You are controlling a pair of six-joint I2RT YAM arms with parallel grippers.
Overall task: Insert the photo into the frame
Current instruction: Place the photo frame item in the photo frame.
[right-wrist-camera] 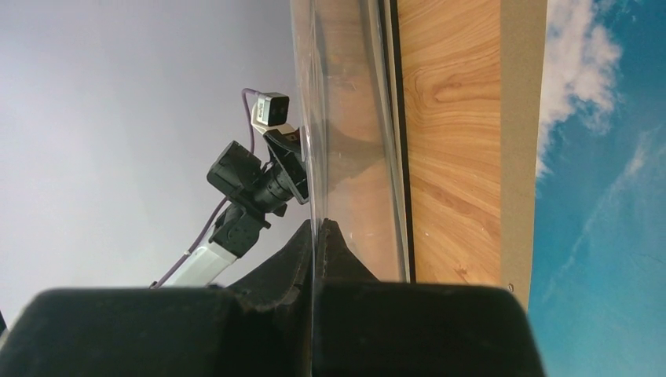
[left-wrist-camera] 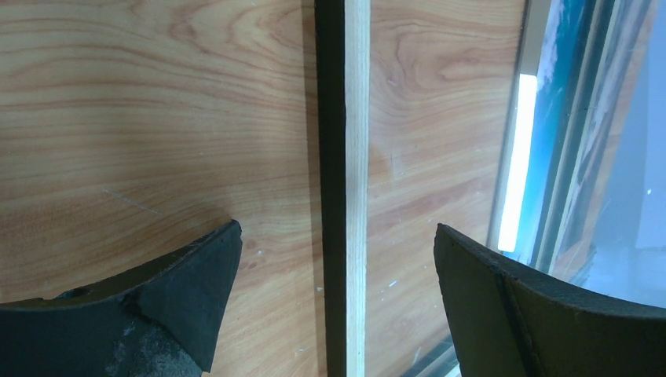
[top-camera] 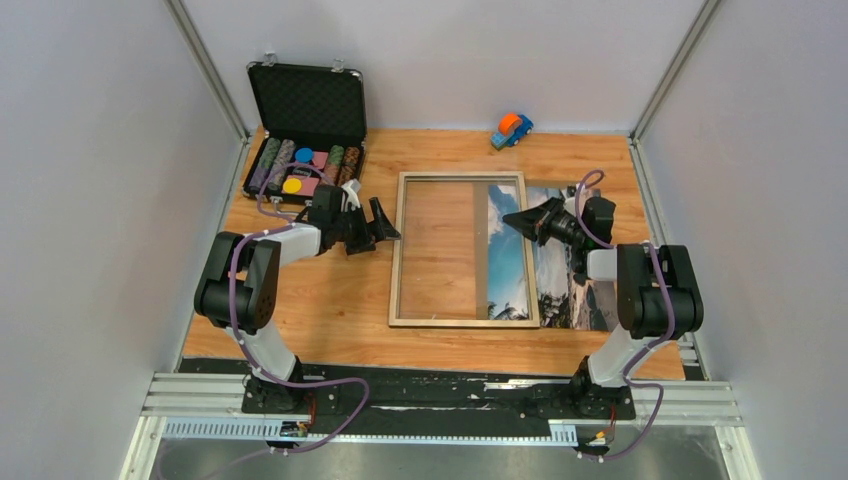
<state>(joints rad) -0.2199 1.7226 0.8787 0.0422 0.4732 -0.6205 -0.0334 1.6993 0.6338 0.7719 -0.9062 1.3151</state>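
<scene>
ok so you're mid-way through the loading step here. The frame point(top-camera: 450, 321) lies flat in the middle of the table point(top-camera: 330, 300), and the photo point(top-camera: 555, 285) is only partly in: its left strip of sky shows through the frame's right side, and the rest sticks out to the right. Your right gripper point(right-wrist-camera: 318, 232) has its fingers pressed together, and from the wrist view it looks like they're pinching the edge of the clear pane point(right-wrist-camera: 345, 118), which stands tilted up off the wood. Right beside it a plain brown strip point(right-wrist-camera: 520, 157) runs along the photo's edge, probably a backing board, but I can't say for sure. Your left gripper point(left-wrist-camera: 338, 228) is spread wide, one finger on each side of the frame's left rail point(left-wrist-camera: 355, 157), and I can't tell if it's touching it. My guess for the next bit: close the left on that rail so the frame can't skate. Then the photo has to travel left until it fills the opening, with the pane held clear of it. I'd watch the print's corners catching on the rail, and go easy on the pane since it's gripped by one edge only.
</scene>
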